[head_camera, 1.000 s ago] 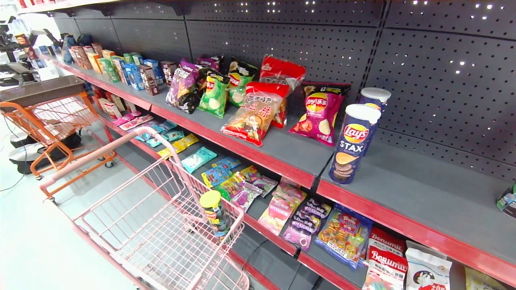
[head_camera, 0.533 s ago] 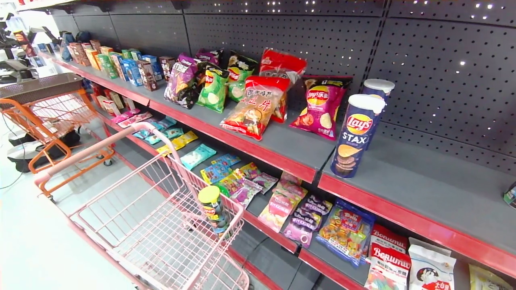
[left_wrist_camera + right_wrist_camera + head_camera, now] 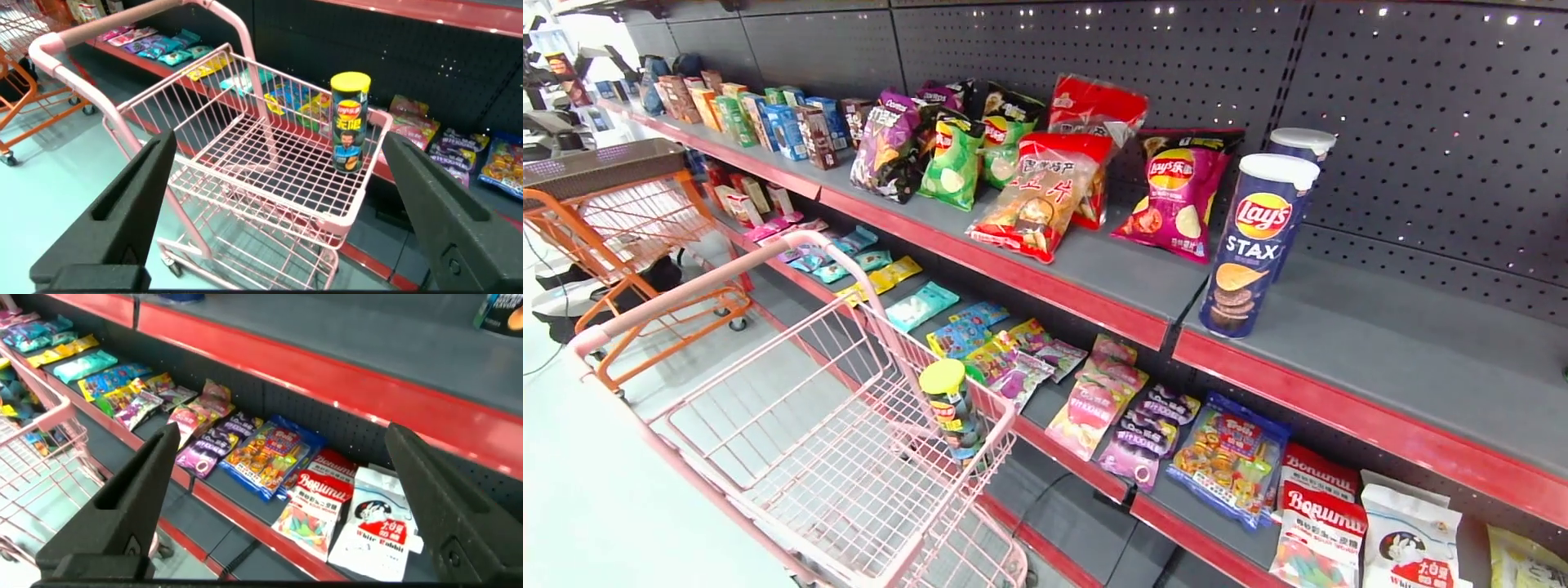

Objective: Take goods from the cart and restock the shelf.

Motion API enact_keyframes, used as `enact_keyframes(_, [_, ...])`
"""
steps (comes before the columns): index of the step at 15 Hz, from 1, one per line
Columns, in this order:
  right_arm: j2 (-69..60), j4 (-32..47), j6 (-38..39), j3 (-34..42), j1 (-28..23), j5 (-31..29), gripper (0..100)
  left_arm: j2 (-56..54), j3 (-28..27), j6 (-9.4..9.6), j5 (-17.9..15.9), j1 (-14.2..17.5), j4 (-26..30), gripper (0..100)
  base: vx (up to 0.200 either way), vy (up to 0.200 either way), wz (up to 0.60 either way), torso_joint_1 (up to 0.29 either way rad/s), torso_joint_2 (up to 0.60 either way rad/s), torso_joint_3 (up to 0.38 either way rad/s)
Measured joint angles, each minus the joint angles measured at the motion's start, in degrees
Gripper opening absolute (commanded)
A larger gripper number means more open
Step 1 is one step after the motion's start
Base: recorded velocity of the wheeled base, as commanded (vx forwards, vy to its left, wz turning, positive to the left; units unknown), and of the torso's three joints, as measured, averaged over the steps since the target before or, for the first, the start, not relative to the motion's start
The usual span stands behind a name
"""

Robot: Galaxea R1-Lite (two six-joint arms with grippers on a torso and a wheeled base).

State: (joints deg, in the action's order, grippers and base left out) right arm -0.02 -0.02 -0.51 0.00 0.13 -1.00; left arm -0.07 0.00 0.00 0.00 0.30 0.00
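One yellow-lidded can (image 3: 953, 412) stands upright in the right corner of the pink wire cart (image 3: 686, 291), on the side near the grey shelf (image 3: 1380, 343). My left gripper (image 3: 278, 143) and right gripper (image 3: 282, 433) both hang with jaws spread wide. The can is stiff, smooth and probably light, so it should take a squeeze across its middle.

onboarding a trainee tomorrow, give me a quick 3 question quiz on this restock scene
1. True or false: the pink cart holds a single yellow-lidded can.
2. Where do the two blue chip cans stand? A) upper shelf B) the floor C) in the cart
3. Fill in: the left gripper and right gripper both have their jaws ____.
Key: 1 true; 2 A; 3 open.
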Motion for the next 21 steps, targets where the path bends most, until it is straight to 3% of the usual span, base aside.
enact_keyframes(12, [0.0,0.0,0.07,0.0,0.02,0.05,100,0.0,0.0,0.1,-0.18,0.05,0.0,100,0.0,0.0,0.0,-0.179,0.5,0.32])
enact_keyframes(21, [0.0,0.02,0.18,0.0,0.02,0.02,100,0.07,-0.1,0.11,-0.71,0.02,-0.21,100,0.0,0.0,0.0,-0.098,0.41,0.298])
